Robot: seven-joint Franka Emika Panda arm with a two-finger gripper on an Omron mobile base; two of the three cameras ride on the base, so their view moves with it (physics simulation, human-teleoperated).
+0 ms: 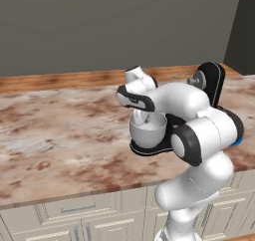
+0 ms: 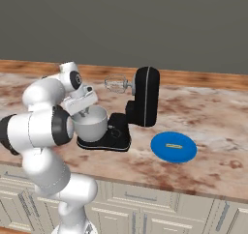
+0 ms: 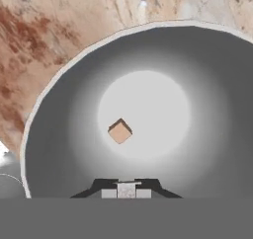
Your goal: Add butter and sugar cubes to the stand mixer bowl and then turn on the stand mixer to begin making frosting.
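Left base view: the stand mixer [image 1: 209, 85] stands on the marbled brown counter [image 1: 60, 130], its black head tilted up so the long axis runs nearly upright. The stand mixer bowl [image 1: 148, 129] sits on the mixer's flat base, mouth upward, and the white arm reaches over it.

Right base view: the mixer's head rises steeply, with the wire whisk [image 2: 116, 83] sticking out sideways to the left, above and behind the bowl. The gripper [image 2: 85, 113] dips into the bowl's mouth. A blue plate [image 2: 173, 147] lies to the right of the mixer, carrying a thin yellow stick (too small to identify). A grey wall [image 2: 145, 25] backs the counter; pale cabinets [image 2: 145, 209] sit below.

Hand view: looking straight down into the bowl, one small tan cube [image 3: 120, 131] rests on its bottom. The fingertips [image 3: 109, 193] are slightly apart, grasping a small whitish cube.
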